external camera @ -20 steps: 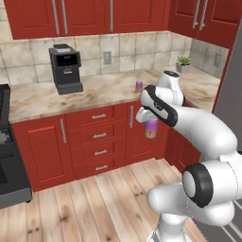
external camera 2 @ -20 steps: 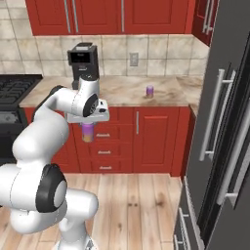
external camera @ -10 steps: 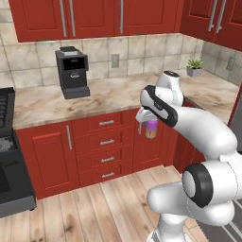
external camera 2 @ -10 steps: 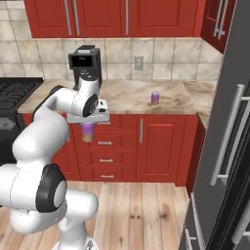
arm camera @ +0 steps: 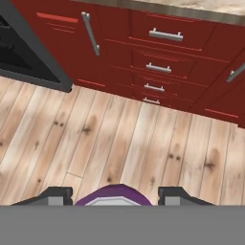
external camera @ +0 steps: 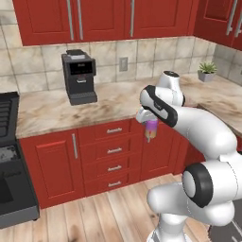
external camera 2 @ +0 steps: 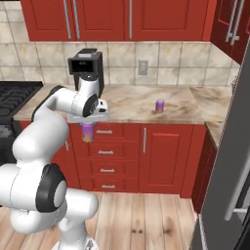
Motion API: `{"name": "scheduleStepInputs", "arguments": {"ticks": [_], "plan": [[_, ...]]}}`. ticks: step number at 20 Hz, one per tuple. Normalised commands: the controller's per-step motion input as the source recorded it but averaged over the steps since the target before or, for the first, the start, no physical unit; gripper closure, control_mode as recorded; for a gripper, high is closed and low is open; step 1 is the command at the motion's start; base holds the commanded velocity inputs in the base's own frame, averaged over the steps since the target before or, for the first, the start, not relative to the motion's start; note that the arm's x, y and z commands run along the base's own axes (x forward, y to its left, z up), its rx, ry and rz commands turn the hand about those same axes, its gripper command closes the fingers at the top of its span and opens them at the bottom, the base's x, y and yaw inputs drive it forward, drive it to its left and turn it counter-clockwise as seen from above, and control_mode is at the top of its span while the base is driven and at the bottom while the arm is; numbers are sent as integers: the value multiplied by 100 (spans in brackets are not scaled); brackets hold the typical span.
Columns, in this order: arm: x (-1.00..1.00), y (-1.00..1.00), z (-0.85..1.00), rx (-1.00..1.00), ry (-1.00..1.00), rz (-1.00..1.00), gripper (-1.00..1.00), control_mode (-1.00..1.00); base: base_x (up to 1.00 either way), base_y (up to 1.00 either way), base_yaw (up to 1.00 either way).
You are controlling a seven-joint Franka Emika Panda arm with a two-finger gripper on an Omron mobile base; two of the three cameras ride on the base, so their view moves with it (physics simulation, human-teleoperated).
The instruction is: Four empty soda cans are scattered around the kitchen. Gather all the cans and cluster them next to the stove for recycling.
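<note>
My gripper [external camera: 151,122] is shut on a purple soda can [external camera: 151,130], which hangs upright below the hand, out in front of the red drawers. In the right base view the same gripper [external camera 2: 88,125] carries the can [external camera 2: 88,133]. The hand view shows the can's silvery top [arm camera: 114,198] between the two dark fingertips [arm camera: 53,195]. A second purple can [external camera 2: 159,105] stands on the beige counter to the right. The black stove [external camera: 8,156] is at the far left, with its grates [external camera 2: 14,93] in the right base view and its oven front [arm camera: 21,52] in the hand view.
A dark coffee machine [external camera: 78,76] stands on the counter [external camera: 42,111] against the tiled wall. A small potted plant [external camera: 206,71] sits in the back right corner. A grey fridge [external camera 2: 229,166] stands on the right. Wooden floor [arm camera: 119,139] lies open before the cabinets.
The whole scene has slid to the right in both base views, so the base has moved left and more of the stove shows. The gripper still holds the purple can.
</note>
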Motion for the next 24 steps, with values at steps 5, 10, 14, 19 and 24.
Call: {"name": "scheduleStepInputs", "arguments": {"ticks": [5,10,14,19,24], "plan": [[0,0,0,0,0,0,100,100,39,14,4],[0,0,0,0,0,0,100,100,25,37,1],[0,0,0,0,0,0,100,100,14,51,0],[0,0,0,0,0,0,100,100,8,57,0],[0,0,0,0,0,0,100,100,8,60,0]]}}
